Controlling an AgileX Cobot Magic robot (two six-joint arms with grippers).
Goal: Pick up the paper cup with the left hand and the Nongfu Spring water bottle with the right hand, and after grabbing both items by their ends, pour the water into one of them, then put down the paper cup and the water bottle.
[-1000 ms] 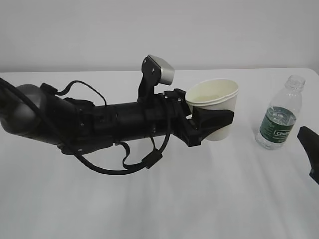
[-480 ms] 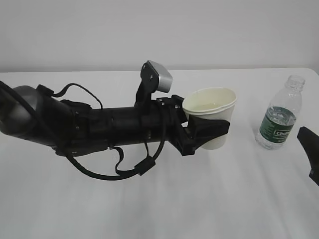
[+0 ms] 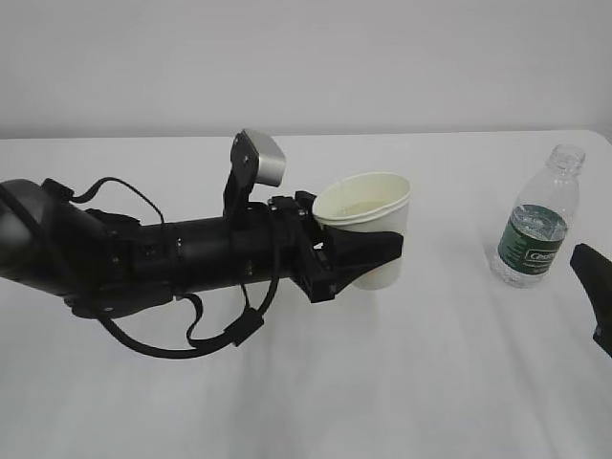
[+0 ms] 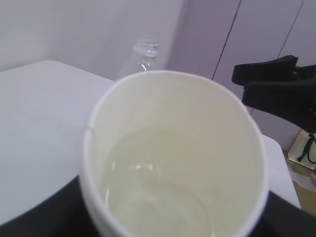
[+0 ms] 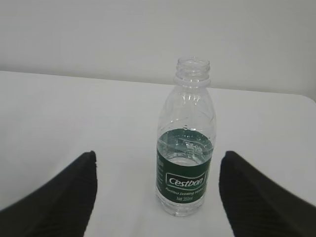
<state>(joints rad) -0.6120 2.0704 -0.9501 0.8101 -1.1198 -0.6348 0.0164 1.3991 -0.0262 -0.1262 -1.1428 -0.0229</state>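
Leftward across the table [image 3: 449, 382] is where the left hand [image 3: 377, 231] has carried the paper cup [image 3: 365, 229] over the last second: the cup sat nearer the bottle before and now stands well apart from it, toward nine o'clock, while the bottle and the right hand have not shifted. Its tool [image 3: 356, 256] is clamped on the cup, one black finger [image 3: 368, 251] lying across the cup's white wall just under the rolled rim, with the cup upright and mouth up. Whether the cup's base touches the table cannot be told from the exterior view. From the left wrist view the cup [image 4: 173, 163] fills most of the picture, and a shallow pool of the water [image 4: 158, 192] lies in its cream-yellowish bottom. The water bottle [image 3: 538, 229] stands upright on the table at three o'clock from the cup, capless, its green label low on the body. In the right wrist view the bottle [image 5: 186, 148] shows water up to about the top of the label and reads "Cestbon" in white. The right hand [image 3: 595, 292] waits at the right edge of the exterior view, just past the bottle toward four o'clock; its tool [image 5: 158, 197] stands apart, both dark fingers still clear of the bottle and touching nothing.
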